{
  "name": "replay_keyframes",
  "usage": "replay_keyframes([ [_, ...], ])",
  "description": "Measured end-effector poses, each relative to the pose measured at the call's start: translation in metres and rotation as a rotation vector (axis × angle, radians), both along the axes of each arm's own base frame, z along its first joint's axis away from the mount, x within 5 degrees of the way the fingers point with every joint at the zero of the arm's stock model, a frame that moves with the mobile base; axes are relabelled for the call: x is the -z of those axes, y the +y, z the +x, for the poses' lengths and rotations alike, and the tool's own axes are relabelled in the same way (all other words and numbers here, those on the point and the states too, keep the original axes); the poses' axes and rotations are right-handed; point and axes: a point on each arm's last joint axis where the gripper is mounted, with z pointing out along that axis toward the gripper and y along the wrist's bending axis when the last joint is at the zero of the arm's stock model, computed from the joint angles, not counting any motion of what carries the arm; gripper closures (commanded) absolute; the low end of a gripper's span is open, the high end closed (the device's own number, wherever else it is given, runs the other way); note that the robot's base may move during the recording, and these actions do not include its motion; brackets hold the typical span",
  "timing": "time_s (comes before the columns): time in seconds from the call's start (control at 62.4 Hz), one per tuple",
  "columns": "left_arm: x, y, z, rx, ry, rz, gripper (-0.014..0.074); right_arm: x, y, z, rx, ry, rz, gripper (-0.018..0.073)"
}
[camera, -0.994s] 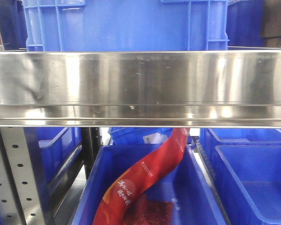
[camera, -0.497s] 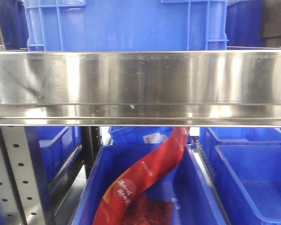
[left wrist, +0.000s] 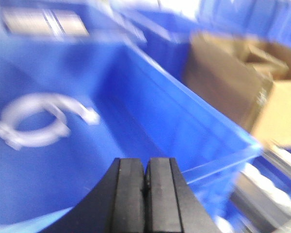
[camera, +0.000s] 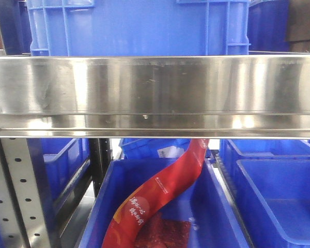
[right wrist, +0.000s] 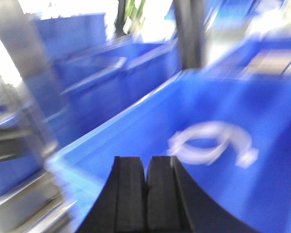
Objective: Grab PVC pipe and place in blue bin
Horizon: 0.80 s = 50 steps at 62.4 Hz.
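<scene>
A white, ring-shaped PVC pipe piece (left wrist: 36, 101) lies on the floor of a blue bin (left wrist: 150, 97), blurred in the left wrist view. My left gripper (left wrist: 145, 167) hangs over that bin's near side, shut with nothing between its fingers, to the right of the piece and nearer the camera. The right wrist view also shows a white PVC ring (right wrist: 211, 128) inside a blue bin (right wrist: 136, 121). My right gripper (right wrist: 146, 165) is shut and empty, just short and left of it. Neither gripper shows in the front view.
A steel shelf beam (camera: 155, 93) crosses the front view with a blue crate (camera: 139, 26) on top. Below it, a blue bin (camera: 217, 206) holds a red bag (camera: 160, 191); more blue bins (camera: 279, 196) stand beside it. Cardboard boxes (left wrist: 233, 82) sit to the right in the left wrist view.
The front view has shifted only very slightly; nothing within it has moved.
</scene>
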Motion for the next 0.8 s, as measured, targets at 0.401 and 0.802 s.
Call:
replay_keyframes([
  [0.401,0.077,0.026,-0.047,-0.054,-0.030,0.004,0.0707,0.087,-0.022,-0.037,0.040,0.036,-0.082,0.0727],
  [0.802,0.069,0.041,-0.078,-0.063,-0.138,-0.018,0.0707,0.072,-0.047,-0.089,0.056,-0.142,0.006,0.0727],
])
